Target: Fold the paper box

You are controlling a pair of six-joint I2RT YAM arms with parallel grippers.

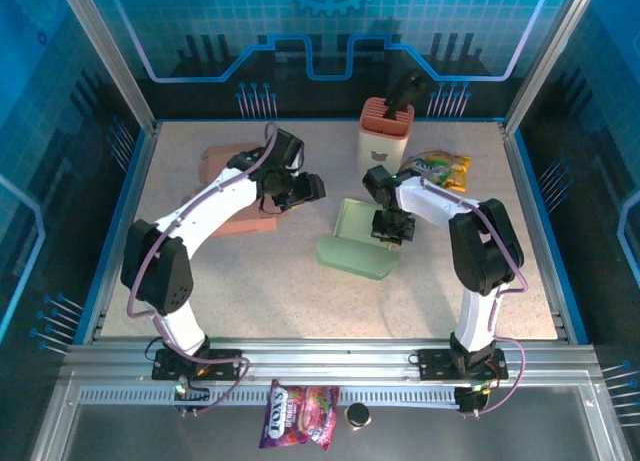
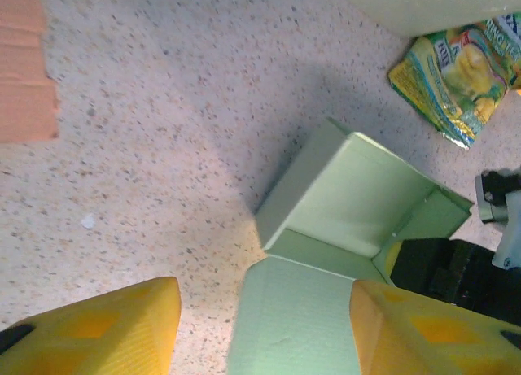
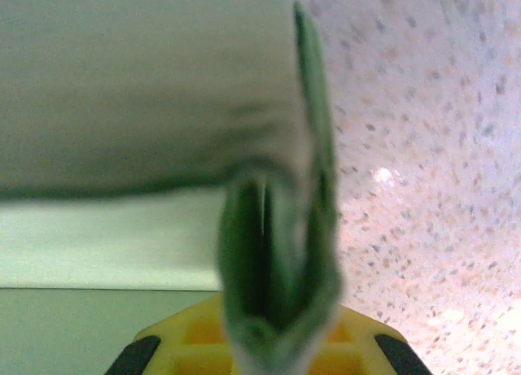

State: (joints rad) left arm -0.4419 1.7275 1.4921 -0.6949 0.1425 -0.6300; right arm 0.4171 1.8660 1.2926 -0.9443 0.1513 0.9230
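Lying nearest, on the rail in front of the arm bases, is a candy bag [image 1: 300, 428], not part of the job. Mid desk [image 1: 250, 301] sits the green paper box [image 1: 352, 243], half formed by the look of it: tray walls up, lid flap [image 2: 285, 326] flat toward the near side. On its right, the right end effector [image 1: 392, 228] is clamped tight on the doubled-over side wall [image 3: 277, 253], likely to crease the fold and stop the box sliding. Off the box's far-left corner and not touching it, the left end effector [image 1: 310, 189] hovers with fingers [image 2: 106, 330] spread partway and nothing held, probably lined up for the next flap. Pinkish cardboard [image 1: 225, 196] lies under that arm. Farther back are a yellow snack bag [image 1: 442, 167] and a salmon holder [image 1: 386, 129], both off the box
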